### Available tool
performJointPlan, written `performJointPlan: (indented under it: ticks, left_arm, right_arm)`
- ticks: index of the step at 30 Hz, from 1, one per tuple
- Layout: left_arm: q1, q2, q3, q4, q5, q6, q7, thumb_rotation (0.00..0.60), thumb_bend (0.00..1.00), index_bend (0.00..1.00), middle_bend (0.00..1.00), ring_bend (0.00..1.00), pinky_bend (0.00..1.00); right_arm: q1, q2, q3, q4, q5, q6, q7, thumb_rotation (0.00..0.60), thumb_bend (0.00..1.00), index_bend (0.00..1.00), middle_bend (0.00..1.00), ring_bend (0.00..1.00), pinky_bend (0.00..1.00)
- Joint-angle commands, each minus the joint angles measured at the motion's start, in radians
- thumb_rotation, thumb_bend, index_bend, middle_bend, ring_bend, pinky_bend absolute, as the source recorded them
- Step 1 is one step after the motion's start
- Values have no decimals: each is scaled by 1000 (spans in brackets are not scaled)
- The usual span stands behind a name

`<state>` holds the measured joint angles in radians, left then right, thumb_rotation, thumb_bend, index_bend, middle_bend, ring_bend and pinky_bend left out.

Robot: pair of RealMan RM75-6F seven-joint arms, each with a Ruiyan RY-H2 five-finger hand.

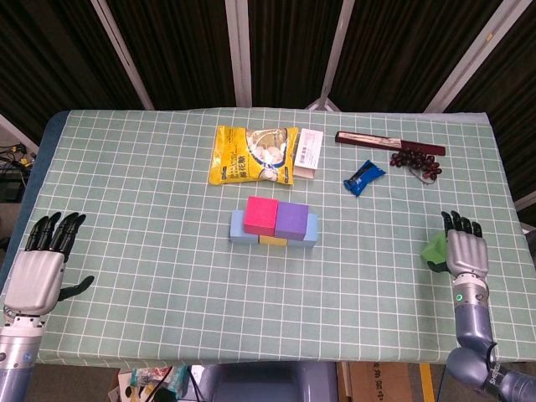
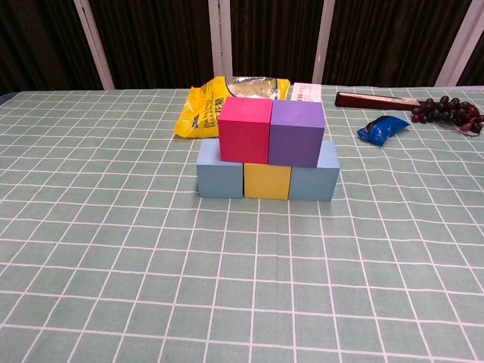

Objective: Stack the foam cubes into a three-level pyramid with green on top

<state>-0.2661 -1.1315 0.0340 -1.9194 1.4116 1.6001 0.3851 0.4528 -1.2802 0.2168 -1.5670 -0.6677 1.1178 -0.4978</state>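
Note:
Two light blue cubes (image 2: 219, 175) (image 2: 316, 178) with a yellow cube (image 2: 267, 181) between them form a row at mid-table. A pink cube (image 2: 245, 129) and a purple cube (image 2: 296, 133) sit side by side on top, and they also show in the head view as pink cube (image 1: 261, 214) and purple cube (image 1: 292, 220). The green cube (image 1: 435, 249) lies on the cloth at the right, partly hidden by my right hand (image 1: 466, 249), whose fingers are straight and which stands just right of it. At the table's left front my left hand (image 1: 38, 270) is spread and holds nothing. Neither hand shows in the chest view.
Behind the stack lie a yellow snack bag (image 1: 251, 155) and a white card (image 1: 307, 152). Further right are a blue packet (image 1: 363, 177), a dark long box (image 1: 389, 142) and a bunch of grapes (image 1: 416, 160). The table's right edge runs close to my right hand.

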Motion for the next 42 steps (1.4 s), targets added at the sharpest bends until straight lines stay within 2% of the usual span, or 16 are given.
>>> performJointPlan:
  ticks: [1,12,15,22,28,35,42]
  left_arm:
    - [5,-1,-6,-1,4,-5,2,600,128,0,62,20,0]
    - [22,0,-29,-5,12,-26,3,600,128,0,62,20,0]
    - [26,1,-35,-5,12,-33,2,600,128,0,62,20,0]
    - [34,3,-44,-4,15,-48,2,600,128,0,63,20,0]
    - [42,3,-53,-3,19,-55,-1,600,128,0,62,20,0]
    - [47,3,-63,-1,25,-61,-7,600,128,0,62,19,0]
    - [54,6,-71,-3,35,-63,-12,600,128,0,63,20,0]
  right_arm:
    - [4,-3,1,15,12,-1,-2,600,206,0,0,0,0]
    - [15,-20,-2,85,73,-21,-19,600,206,0,64,0,0]
    - [18,-22,-2,98,86,-28,-23,600,206,0,136,5,0]
    - [24,-32,-10,127,104,-48,-29,600,207,0,341,142,0]
    - [26,-39,-16,139,100,-54,-27,600,206,0,437,243,0]
    - [16,-24,-20,103,28,-42,16,600,207,0,468,264,0]
    - [-3,28,-39,-2,-82,-47,75,600,206,0,469,264,0]
